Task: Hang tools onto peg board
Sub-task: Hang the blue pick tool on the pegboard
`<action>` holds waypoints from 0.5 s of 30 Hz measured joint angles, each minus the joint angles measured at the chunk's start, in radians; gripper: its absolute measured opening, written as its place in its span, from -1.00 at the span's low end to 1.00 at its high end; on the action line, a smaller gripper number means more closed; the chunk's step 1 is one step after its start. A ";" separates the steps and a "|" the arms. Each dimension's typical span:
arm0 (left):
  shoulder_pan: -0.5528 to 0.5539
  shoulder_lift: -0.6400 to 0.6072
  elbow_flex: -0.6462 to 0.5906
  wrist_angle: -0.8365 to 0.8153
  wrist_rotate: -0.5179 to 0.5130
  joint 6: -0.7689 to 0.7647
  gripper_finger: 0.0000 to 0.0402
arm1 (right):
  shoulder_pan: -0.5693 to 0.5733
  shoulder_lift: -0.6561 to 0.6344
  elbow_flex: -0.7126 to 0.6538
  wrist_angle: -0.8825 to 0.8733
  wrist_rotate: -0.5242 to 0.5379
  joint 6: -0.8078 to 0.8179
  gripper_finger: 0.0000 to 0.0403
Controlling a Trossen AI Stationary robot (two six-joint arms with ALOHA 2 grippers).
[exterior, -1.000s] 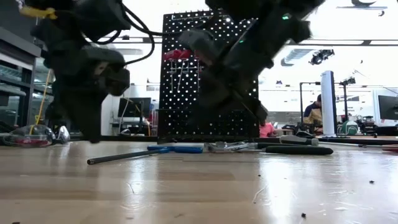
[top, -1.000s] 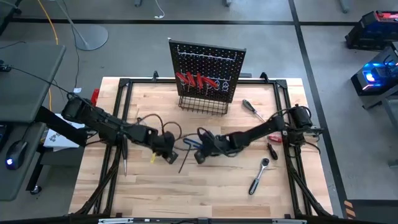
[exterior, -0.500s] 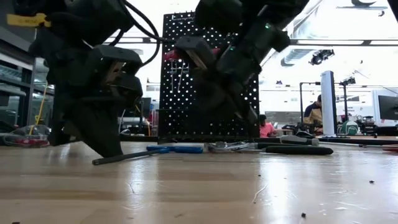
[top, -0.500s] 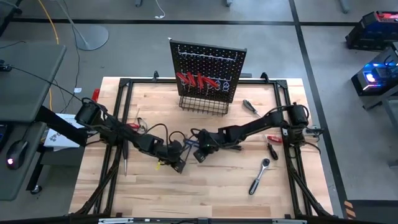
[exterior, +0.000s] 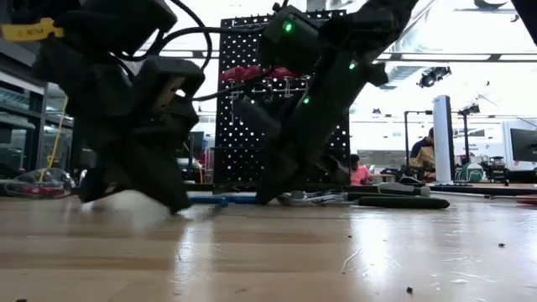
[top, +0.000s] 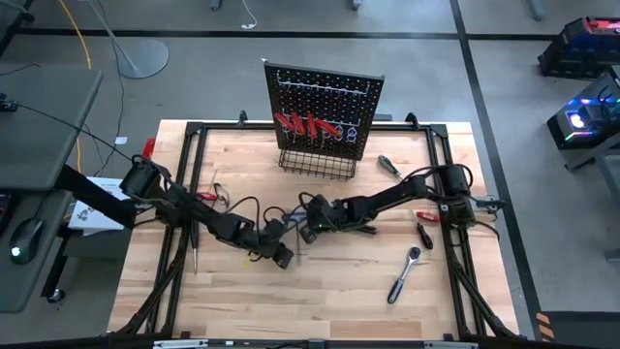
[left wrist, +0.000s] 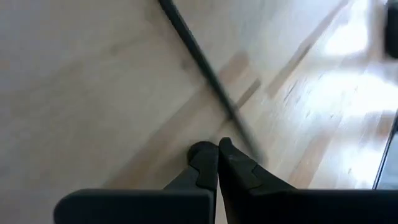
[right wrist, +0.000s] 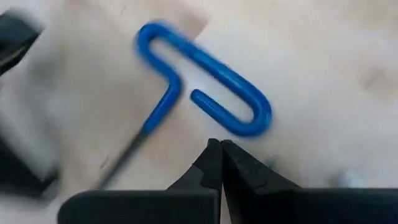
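Observation:
The blue-handled T-key lies flat on the wooden table between my two grippers; its looped blue handle (right wrist: 239, 93) and dark shaft (left wrist: 199, 56) show in the wrist views. My right gripper (right wrist: 221, 144) is shut and points steeply down, its tips just short of the handle's loop. My left gripper (left wrist: 217, 146) is also shut and slants down beside the shaft. In the high view they stand at the table's middle, the left gripper (top: 283, 258) nearer than the right gripper (top: 306, 229). The black peg board (top: 325, 97) stands at the far edge with red-handled tools (top: 308, 124) hanging on it. My left gripper's shut fingertips (left wrist: 233, 163) stand right against the T-key's shaft (left wrist: 239, 124), coming at it slanting down and across it. Whether they touch it I cannot tell. The T-key lies flat on the table. My right gripper touches nothing that shows.
A wire basket (top: 315, 163) hangs along the board's bottom. A screwdriver (top: 392, 167), a chrome ratchet (top: 404, 274) and a black-handled tool (top: 423, 234) lie on the table's right half. A long dark tool (top: 194, 250) lies at the left edge.
Both grippers have come down toward the T-key, staying shut. My left gripper went toward the table's right and near edge and tipped further down, mostly in the first half second. My right gripper moved down and slightly toward the table's far edge, onto the blue handle.

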 joint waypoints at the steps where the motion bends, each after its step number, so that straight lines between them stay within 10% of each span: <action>1: -0.001 0.005 0.000 0.028 -0.025 0.000 -1.00 | -0.008 0.001 0.000 0.012 0.021 -0.020 -1.00; 6: 0.004 0.081 0.024 0.241 -0.060 0.013 -1.00 | -0.041 0.002 -0.002 0.112 -0.003 -0.110 -1.00; 10: 0.015 0.100 0.076 0.305 0.130 0.126 -1.00 | -0.047 -0.016 -0.002 0.145 -0.128 -0.163 -1.00; 15: 0.017 -0.052 0.075 0.160 0.167 0.297 -1.00 | -0.007 -0.102 -0.002 0.020 -0.095 -0.184 -1.00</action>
